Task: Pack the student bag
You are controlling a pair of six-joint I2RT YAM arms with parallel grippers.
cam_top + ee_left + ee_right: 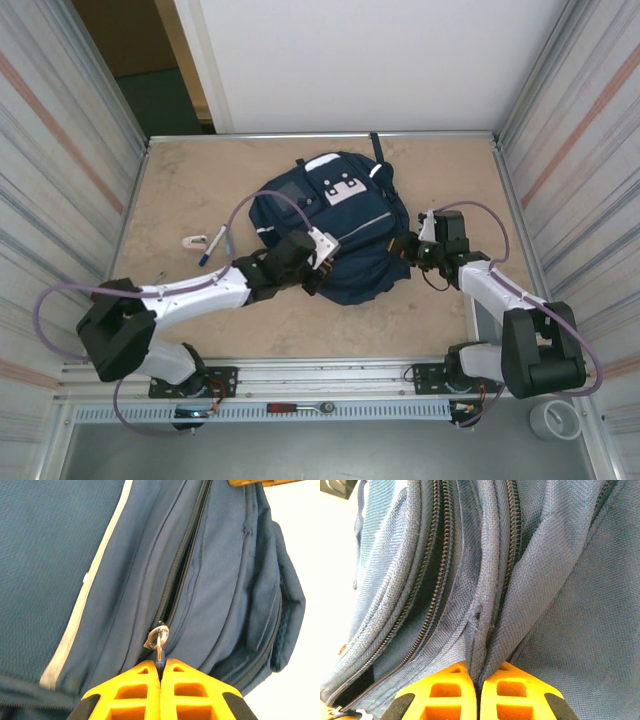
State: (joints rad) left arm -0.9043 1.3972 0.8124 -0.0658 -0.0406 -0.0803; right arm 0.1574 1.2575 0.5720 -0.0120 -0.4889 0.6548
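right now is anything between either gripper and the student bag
Nothing visible stands between them. The left gripper is shut on the zipper pull of the student bag, and the right gripper is shut on a seam fold of its fabric, so both are in contact with it.

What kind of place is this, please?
Probably a lab robot test cell: a tabletop fenced by aluminium-framed panels, a left arm and a right arm bolted to a rail, and a student bag on it.
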